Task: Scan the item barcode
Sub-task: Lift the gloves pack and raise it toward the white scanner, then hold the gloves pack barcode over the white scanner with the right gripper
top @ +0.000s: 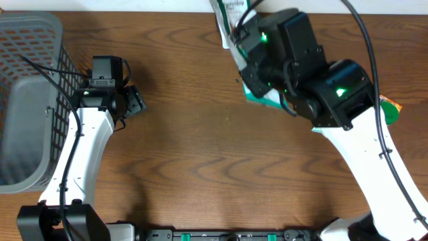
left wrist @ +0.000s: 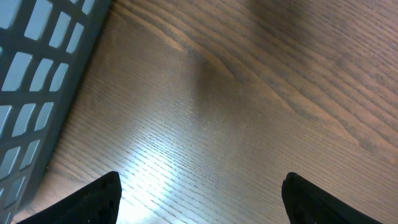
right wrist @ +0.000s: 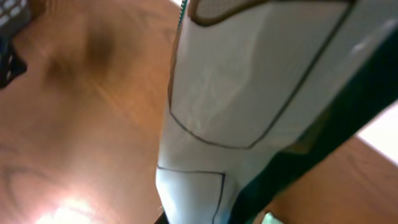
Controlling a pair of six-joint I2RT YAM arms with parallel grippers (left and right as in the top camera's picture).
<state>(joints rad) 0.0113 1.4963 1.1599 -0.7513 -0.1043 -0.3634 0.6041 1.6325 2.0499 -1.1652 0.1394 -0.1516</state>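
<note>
The item is a white pouch (top: 229,23) with green edging, held up at the back of the table, its upper end sticking out past my right arm. My right gripper (top: 253,70) is shut on it. In the right wrist view the pouch (right wrist: 249,93) covers the middle and upper right, white panel with thin dark outlines and a dark green side, and my right gripper (right wrist: 199,219) pinches its lower end. No barcode shows on the faces in view. My left gripper (top: 132,102) stands open beside the basket, and between its fingertips (left wrist: 99,200) there is only bare wood.
A grey plastic basket (top: 27,100) stands at the left edge, and its lattice wall (left wrist: 37,74) is close to my left gripper. A small orange and green thing (top: 390,110) lies behind the right arm. The table is brown wood.
</note>
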